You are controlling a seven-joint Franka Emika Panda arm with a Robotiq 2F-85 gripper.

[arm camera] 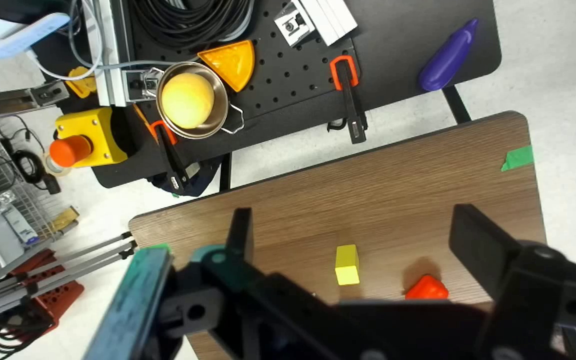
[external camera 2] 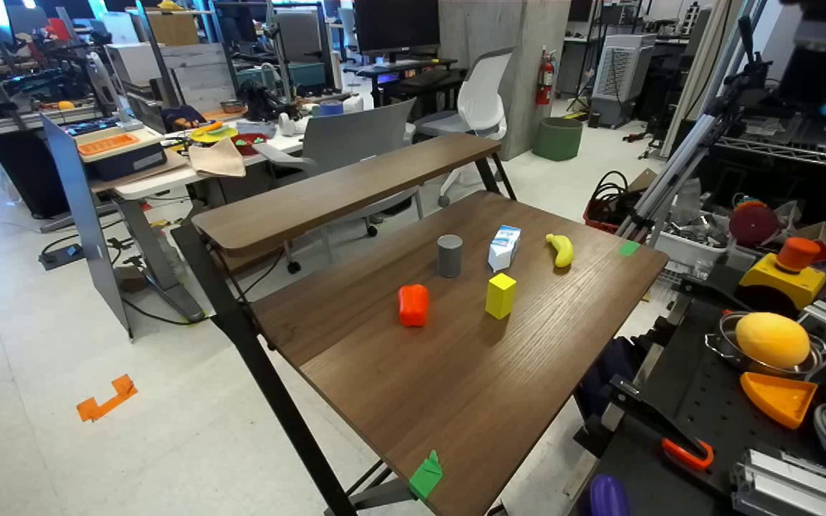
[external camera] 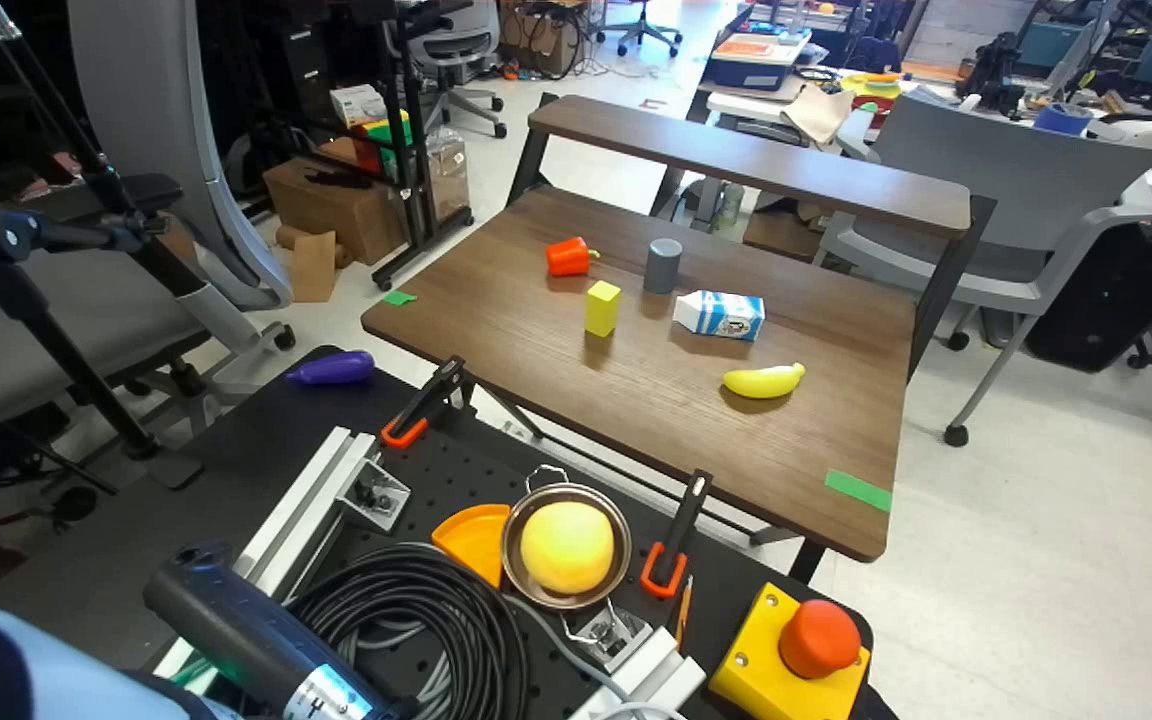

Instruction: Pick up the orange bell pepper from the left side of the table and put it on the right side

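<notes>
The orange bell pepper (external camera: pixel 568 257) lies on its side on the brown wooden table (external camera: pixel 486 315), toward the far left in this exterior view. It also shows in an exterior view as a red-orange block shape (external camera 2: pixel 413 305) left of the yellow block. In the wrist view the pepper (arm camera: pixel 427 289) is partly hidden behind the gripper's body. My gripper (arm camera: pixel 352 217) is wide open with nothing between its fingers. It is high above the table, with the pepper and yellow block seen far below, between the fingers in the picture. The fingers are not clearly seen in the exterior views.
On the table stand a yellow block (external camera: pixel 602 308) and a grey cylinder (external camera: pixel 663 266). A blue-white carton (external camera: pixel 720 315) and a banana (external camera: pixel 764 381) lie there too. A raised shelf (external camera: pixel 736 160) runs along one side. Clamps (external camera: pixel 676 535) stick up at the black base's edge.
</notes>
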